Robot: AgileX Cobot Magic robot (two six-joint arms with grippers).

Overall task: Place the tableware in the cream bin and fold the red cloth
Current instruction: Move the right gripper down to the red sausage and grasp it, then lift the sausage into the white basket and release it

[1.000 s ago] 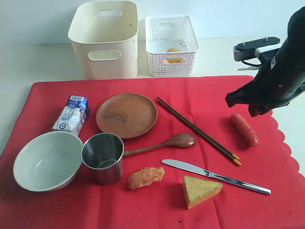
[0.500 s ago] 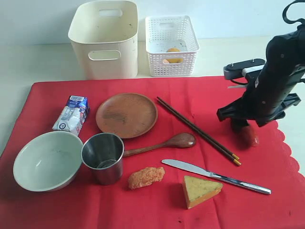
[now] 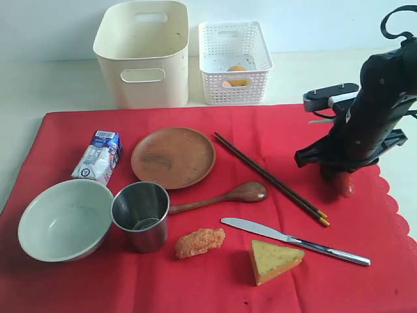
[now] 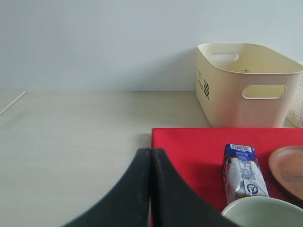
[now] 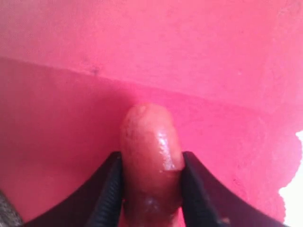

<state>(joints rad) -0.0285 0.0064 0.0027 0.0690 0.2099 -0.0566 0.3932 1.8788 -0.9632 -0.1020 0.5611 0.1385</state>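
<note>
The red cloth (image 3: 273, 124) lies flat, carrying the wooden plate (image 3: 173, 157), pale bowl (image 3: 65, 219), steel cup (image 3: 141, 215), wooden spoon (image 3: 221, 197), chopsticks (image 3: 270, 178) and knife (image 3: 293, 241). Behind it stands the cream bin (image 3: 142, 81). My right gripper (image 3: 335, 175) is down on the cloth's right side, its fingers pressed against both sides of the sausage (image 5: 150, 142), whose end (image 3: 345, 184) shows below the arm. My left gripper (image 4: 150, 153) is shut with nothing in it, beside the cloth's left edge (image 4: 189, 151); the exterior view does not show it.
A white lattice basket (image 3: 234, 62) with yellow food inside stands right of the bin. On the cloth also lie a milk carton (image 3: 99, 155), an orange fried piece (image 3: 199, 242) and a cheese wedge (image 3: 273, 259). The scalloped edge (image 3: 391, 202) runs along the right.
My right arm has come down from above the cloth onto the sausage, and its fingers now grip it. Everything else is where it was.
</note>
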